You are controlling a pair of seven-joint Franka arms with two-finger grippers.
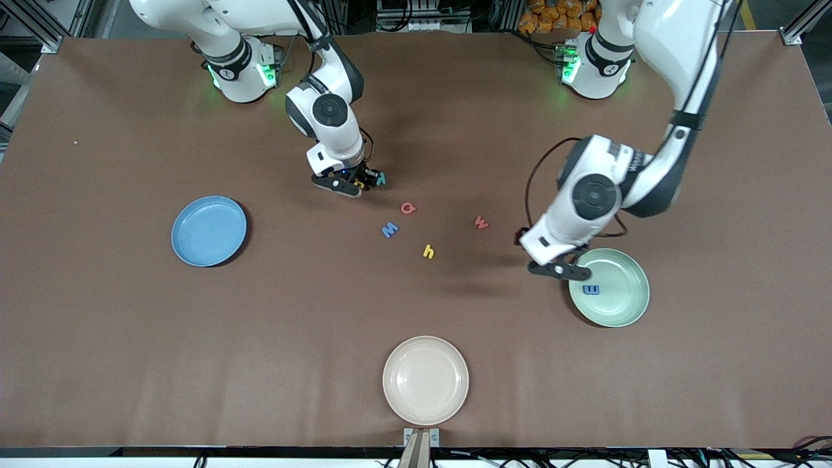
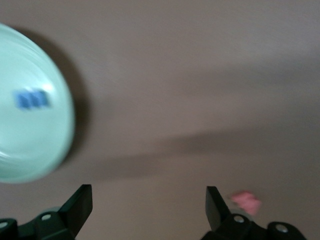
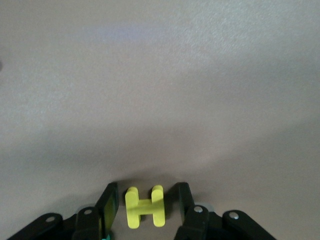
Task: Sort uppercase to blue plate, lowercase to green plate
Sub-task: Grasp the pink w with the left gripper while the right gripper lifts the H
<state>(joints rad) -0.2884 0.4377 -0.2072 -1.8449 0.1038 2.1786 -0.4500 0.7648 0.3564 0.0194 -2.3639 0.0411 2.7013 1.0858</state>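
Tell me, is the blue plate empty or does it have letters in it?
Empty. The blue plate shows only its bare blue inside; no letter lies in it yet.

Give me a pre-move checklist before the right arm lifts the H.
1. Right gripper around yellow H: ok, fingers flank it; firm contact: cannot tell.
2. Teal letter beside that gripper: not ok, may get bumped.
3. Blue plate ready for the H: ok, nothing in it.
4. Left gripper open, over the green plate's rim: ok, holding nothing.
5. Blue m in green plate: ok.
6. Q, M, h, w on table: not sorted yet.
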